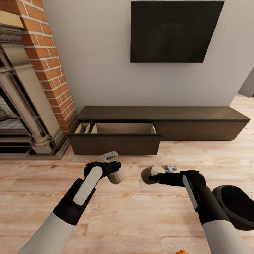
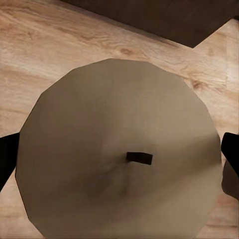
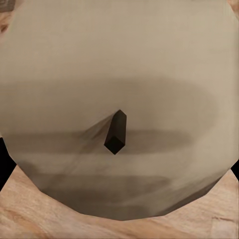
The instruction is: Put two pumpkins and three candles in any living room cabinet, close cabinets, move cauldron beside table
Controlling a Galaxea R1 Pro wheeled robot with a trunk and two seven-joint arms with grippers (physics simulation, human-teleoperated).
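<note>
At the bottom edge an orange pumpkin [image 1: 181, 252] peeked in. Both arms reached forward over the wood floor [image 1: 141, 218]. The left gripper [image 1: 113, 175] clamped one candle [image 1: 115, 176], the right gripper [image 1: 152, 175] another candle [image 1: 149, 174]; each showed a dark wick. The black cauldron [image 1: 235, 205] sat at lower right. Beyond, the cabinet [image 1: 158, 127] had a drawer [image 1: 116, 137] pulled out at center-left, its beige inside bare.
</note>
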